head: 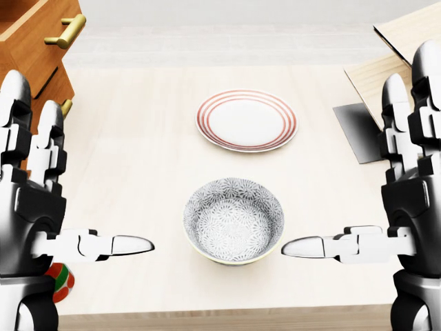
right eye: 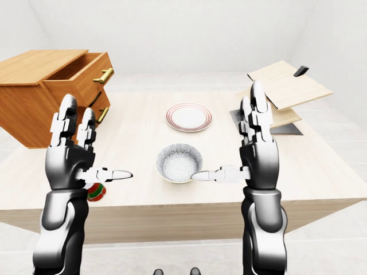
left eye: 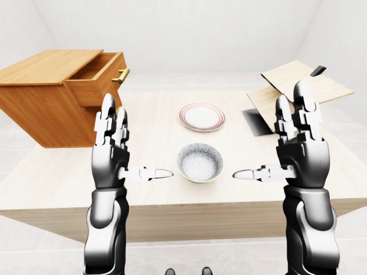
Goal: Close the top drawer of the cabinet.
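Pale wooden bench [left eye: 69, 172] is carrying the cabinet [left eye: 43, 103] at ten o'clock, its top drawer [left eye: 97, 77] hanging out; left hand [left eye: 110, 154] and right hand [left eye: 301, 152] are hovering spread, empty.

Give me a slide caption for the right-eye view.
Both open hands raised on either side of the bowl; top drawer open.

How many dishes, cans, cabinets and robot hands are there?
Dishes: 2, the striped plate and the patterned bowl
Cans: 1, the red can
Cabinets: 1, the wooden cabinet
Hands: 2, the left hand and the right hand
Total: 6
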{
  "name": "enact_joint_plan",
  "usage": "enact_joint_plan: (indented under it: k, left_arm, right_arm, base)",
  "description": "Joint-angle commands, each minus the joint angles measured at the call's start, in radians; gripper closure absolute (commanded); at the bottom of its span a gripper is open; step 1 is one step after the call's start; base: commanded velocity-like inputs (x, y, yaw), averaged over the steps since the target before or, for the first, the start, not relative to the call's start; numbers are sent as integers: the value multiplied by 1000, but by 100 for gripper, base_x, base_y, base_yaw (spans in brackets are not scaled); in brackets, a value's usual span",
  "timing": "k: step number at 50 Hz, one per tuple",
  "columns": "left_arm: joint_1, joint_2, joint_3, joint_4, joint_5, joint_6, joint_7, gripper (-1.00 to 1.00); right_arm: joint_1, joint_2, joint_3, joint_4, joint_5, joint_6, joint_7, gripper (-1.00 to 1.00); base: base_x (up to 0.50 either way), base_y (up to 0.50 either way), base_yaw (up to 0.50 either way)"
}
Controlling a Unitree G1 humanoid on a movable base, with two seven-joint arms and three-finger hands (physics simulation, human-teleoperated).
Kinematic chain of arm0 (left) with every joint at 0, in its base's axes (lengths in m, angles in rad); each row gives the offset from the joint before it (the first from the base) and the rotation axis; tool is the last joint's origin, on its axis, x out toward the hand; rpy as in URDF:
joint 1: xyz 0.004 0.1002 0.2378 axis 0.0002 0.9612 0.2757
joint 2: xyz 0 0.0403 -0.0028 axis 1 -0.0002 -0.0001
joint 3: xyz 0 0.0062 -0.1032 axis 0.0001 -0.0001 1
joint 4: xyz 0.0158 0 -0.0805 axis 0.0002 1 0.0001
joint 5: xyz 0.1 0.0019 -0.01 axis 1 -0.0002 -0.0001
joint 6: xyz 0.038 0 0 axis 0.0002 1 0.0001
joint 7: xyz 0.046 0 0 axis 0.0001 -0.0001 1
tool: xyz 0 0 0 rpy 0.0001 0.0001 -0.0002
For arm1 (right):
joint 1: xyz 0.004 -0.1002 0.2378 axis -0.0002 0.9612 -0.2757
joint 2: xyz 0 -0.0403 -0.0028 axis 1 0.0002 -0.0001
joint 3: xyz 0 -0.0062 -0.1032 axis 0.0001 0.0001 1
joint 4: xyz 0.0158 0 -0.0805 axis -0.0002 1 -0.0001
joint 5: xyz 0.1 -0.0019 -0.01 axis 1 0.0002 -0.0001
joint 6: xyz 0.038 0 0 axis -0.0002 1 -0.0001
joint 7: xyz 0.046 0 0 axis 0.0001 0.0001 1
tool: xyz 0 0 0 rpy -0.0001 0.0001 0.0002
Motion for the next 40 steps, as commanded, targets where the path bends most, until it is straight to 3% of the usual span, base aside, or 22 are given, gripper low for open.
enact_joint_plan:
  k: [1,30,40]
  left_arm:
    - [5,-1,7,-35,-3,0,5,-100]
    - [10,5,30,-89,-29,0,-2,-100]
    - [17,4,31,-70,-27,0,3,-100]
  right_arm:
    - [-7,-1,-4,-27,-4,0,3,-100]
    - [-5,-3,-7,-5,-8,0,12,-100]
    - [5,-1,-1,3,-20,0,18,-100]
  base:
    - [0,0,0]
    - [0,0,0]
    - [4,50,0]
